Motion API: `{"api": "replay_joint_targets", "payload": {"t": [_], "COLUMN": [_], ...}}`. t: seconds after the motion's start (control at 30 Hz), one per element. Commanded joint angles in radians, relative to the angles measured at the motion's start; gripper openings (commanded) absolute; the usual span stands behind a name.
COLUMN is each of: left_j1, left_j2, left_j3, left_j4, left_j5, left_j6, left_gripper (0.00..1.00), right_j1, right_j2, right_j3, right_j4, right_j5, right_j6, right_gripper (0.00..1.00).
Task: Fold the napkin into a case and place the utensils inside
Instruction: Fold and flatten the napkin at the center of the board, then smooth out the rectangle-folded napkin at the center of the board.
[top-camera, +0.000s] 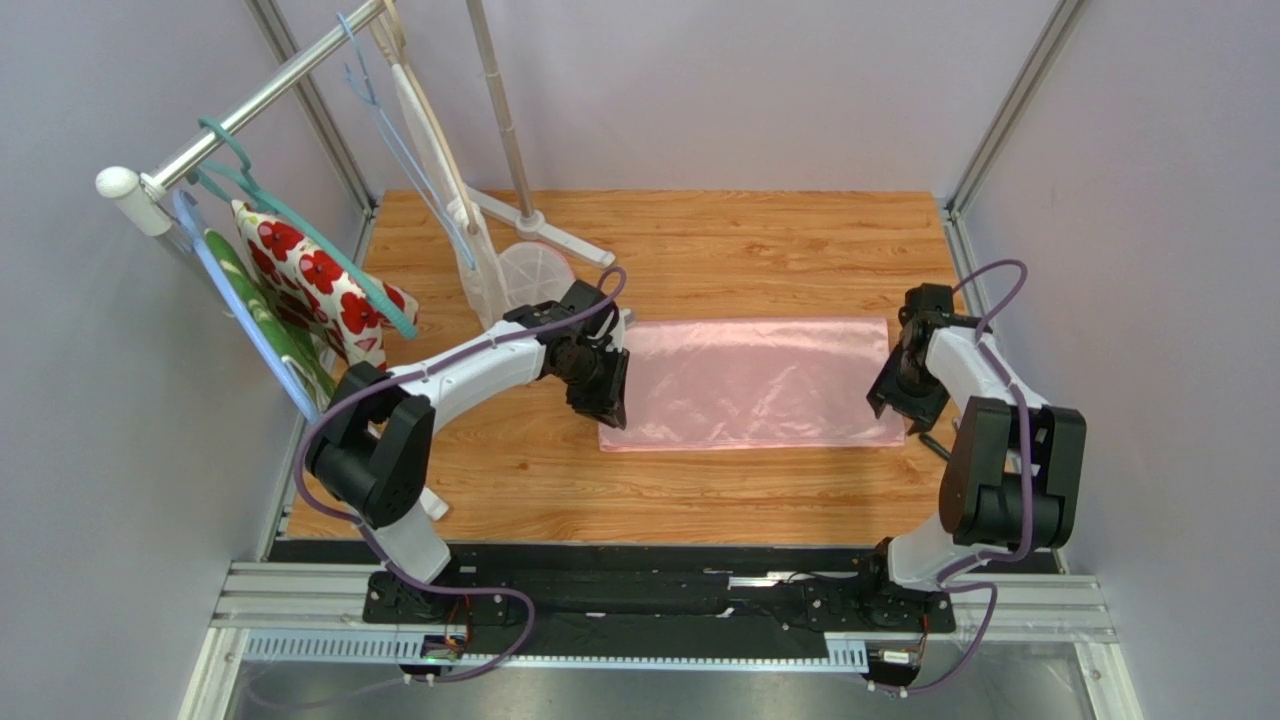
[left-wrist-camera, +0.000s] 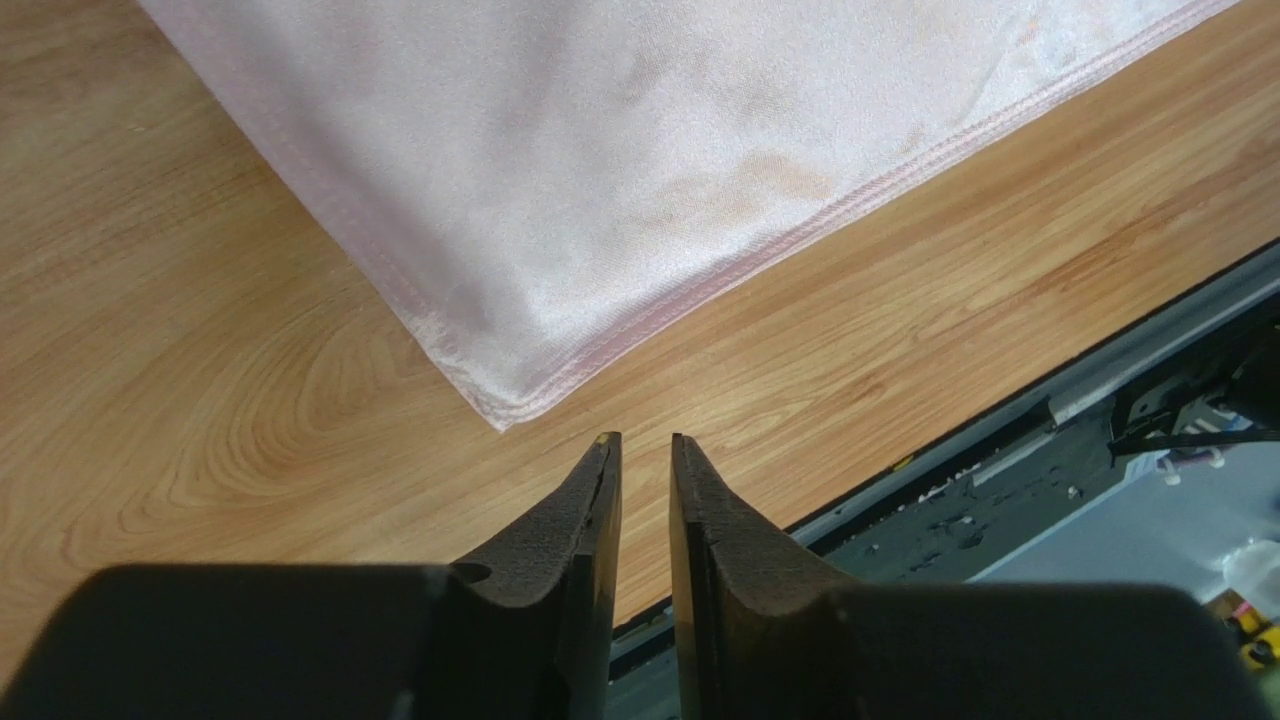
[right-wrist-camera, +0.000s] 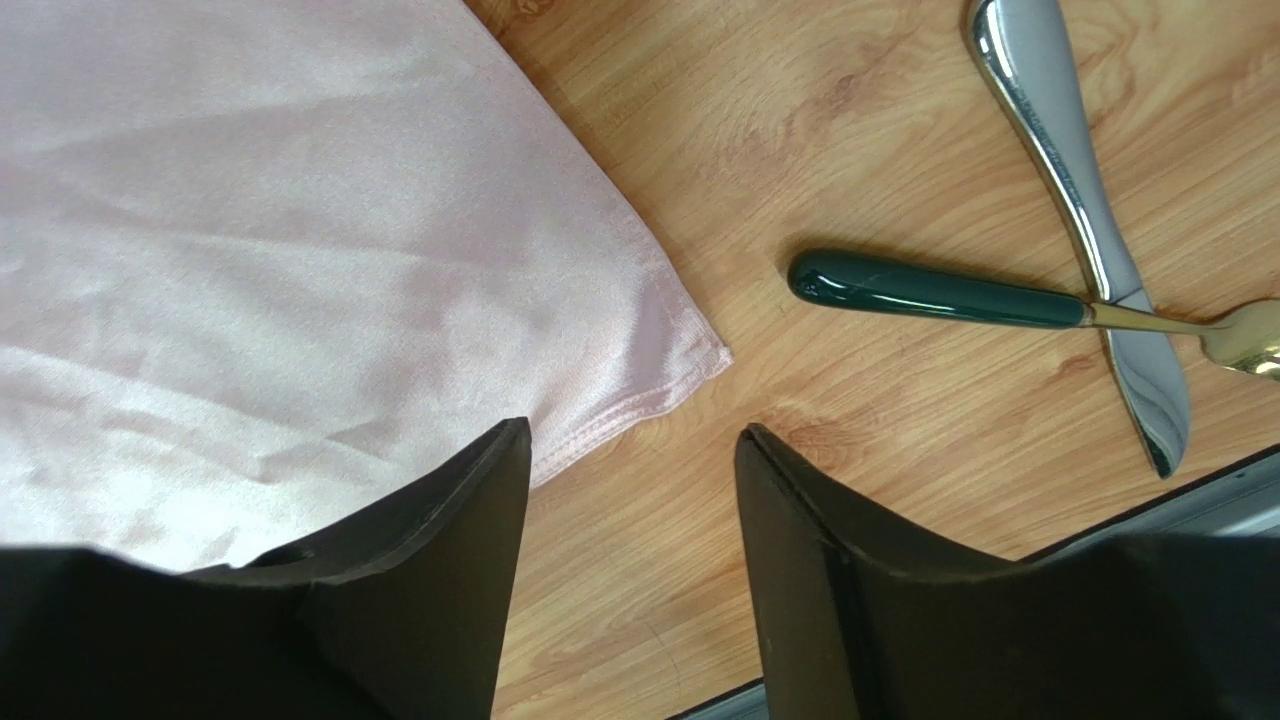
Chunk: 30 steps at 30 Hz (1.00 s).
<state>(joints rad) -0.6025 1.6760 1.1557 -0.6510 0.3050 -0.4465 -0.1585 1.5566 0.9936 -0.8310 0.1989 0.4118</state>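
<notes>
The pink napkin (top-camera: 751, 383) lies flat on the wooden table as a wide, layered rectangle. My left gripper (top-camera: 601, 402) hovers at its near left corner. In the left wrist view the napkin (left-wrist-camera: 631, 165) has its corner just ahead of the left gripper (left-wrist-camera: 643, 440), whose jaws stand slightly apart with nothing between them. My right gripper (top-camera: 890, 405) is at the near right corner. In the right wrist view the right gripper (right-wrist-camera: 631, 431) is open over bare wood beside the napkin (right-wrist-camera: 271, 255). To its right a silver knife (right-wrist-camera: 1074, 195) lies crossed with a green-handled, gold-tipped utensil (right-wrist-camera: 932, 288).
A rack at the far left carries a white cloth with red flowers (top-camera: 316, 278) and a green cloth (top-camera: 271, 323). A white stand base (top-camera: 526, 270) sits just behind the left arm. The black mounting rail (top-camera: 661, 578) runs along the near table edge.
</notes>
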Motion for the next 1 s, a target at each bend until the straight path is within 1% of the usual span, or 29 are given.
{"api": "replay_joint_targets", "payload": {"t": [0.0,0.13,0.23,0.27,0.33,0.37,0.43,0.5,0.57,0.77,0.97], "left_j1": [-0.006,-0.006,-0.006,-0.006,-0.005,-0.006,-0.003,-0.005,-0.003,0.001,0.018], "left_j2": [0.059,0.1,0.094,0.09,0.093,0.097,0.1,0.1,0.1,0.12,0.157], "left_j3": [0.068,0.09,0.07,0.064,0.056,0.058,0.07,0.081,0.09,0.116,0.144], "left_j4": [0.007,0.016,0.033,0.04,0.044,0.042,0.033,0.031,0.024,0.01,-0.01], "left_j5": [0.051,0.029,0.011,0.005,-0.004,-0.007,-0.003,0.005,0.005,0.002,-0.009], "left_j6": [0.019,0.015,0.008,0.003,0.003,0.006,0.005,0.003,0.003,-0.001,0.008], "left_gripper": [0.22,0.18,0.17,0.17,0.17,0.16,0.15,0.15,0.14,0.14,0.14], "right_j1": [0.001,0.001,0.001,0.001,0.001,0.001,0.001,0.001,0.001,0.001,0.001], "right_j2": [-0.076,-0.078,-0.049,-0.035,-0.021,-0.014,0.016,0.052,0.075,0.134,0.138], "right_j3": [0.05,0.059,0.062,0.059,0.05,0.05,0.043,0.04,0.037,0.022,0.005], "right_j4": [-0.039,-0.026,-0.016,-0.014,0.01,0.016,0.041,0.062,0.072,0.105,0.116], "right_j5": [0.005,-0.006,-0.023,-0.015,-0.012,-0.016,-0.024,-0.019,-0.021,-0.009,-0.004], "right_j6": [-0.03,-0.042,-0.045,-0.047,-0.047,-0.045,-0.038,-0.033,-0.028,-0.015,-0.007], "right_gripper": [0.57,0.54,0.48,0.41,0.34,0.26,0.23,0.13,0.06,0.0,0.0]}}
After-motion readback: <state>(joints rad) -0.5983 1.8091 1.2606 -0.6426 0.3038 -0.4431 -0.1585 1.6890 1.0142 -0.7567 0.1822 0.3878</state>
